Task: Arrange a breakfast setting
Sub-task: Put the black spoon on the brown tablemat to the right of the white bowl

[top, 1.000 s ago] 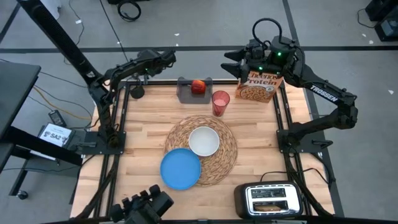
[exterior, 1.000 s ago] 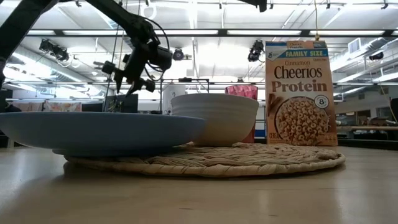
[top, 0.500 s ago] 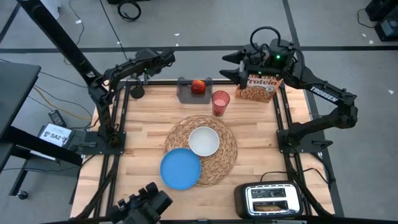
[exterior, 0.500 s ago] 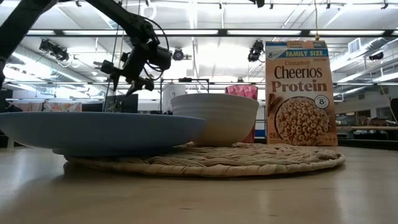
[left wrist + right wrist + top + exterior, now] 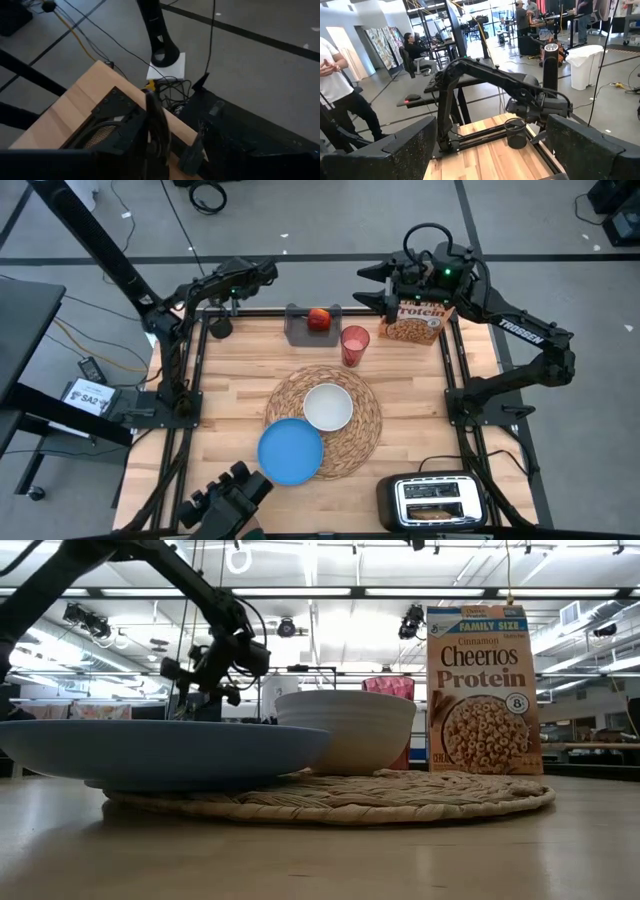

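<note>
Right jaws (image 5: 372,286) spread wide, empty, raised at the worktop's (image 5: 230,380) far edge above the Cheerios box (image 5: 417,320). Box upright just below and beside them; cup (image 5: 354,345) near, apple (image 5: 318,319) farther along on the tray (image 5: 296,330). Bowl (image 5: 327,406) on the mat (image 5: 360,435) and plate (image 5: 290,450) overlapping its rim, well apart from both. Left jaws (image 5: 262,272) over the far left corner, fingers partly open, holding nothing.
</note>
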Robot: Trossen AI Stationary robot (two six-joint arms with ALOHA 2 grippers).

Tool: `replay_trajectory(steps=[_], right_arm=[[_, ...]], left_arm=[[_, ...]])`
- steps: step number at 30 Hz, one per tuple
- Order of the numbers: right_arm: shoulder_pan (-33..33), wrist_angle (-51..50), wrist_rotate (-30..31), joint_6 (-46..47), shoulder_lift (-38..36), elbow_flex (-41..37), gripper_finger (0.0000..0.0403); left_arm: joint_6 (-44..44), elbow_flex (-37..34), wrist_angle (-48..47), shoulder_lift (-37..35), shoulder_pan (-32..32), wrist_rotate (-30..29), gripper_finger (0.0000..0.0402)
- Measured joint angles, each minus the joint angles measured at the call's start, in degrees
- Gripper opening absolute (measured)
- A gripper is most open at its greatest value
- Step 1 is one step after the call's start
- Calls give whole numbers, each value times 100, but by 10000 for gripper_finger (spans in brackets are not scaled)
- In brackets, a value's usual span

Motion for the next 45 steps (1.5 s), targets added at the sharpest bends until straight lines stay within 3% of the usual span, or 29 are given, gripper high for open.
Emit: replay_trajectory(steps=[13,19,32,45], right_arm=[[-92,62,0,-57,0,0,375],[-149,62,-4,-103,0,0,375],[-312,56,-115,-137,-75,0,375],[-315,-63,-192,-278,-157,0,375]], left_arm=[[-434,-2,-135,22,185,-129,61],[-427,0,-284,22,199,-219,26],[-432,-2,-599,-33,86,-355,19],[-155,-2,-608,-991,-162,-551,19]])
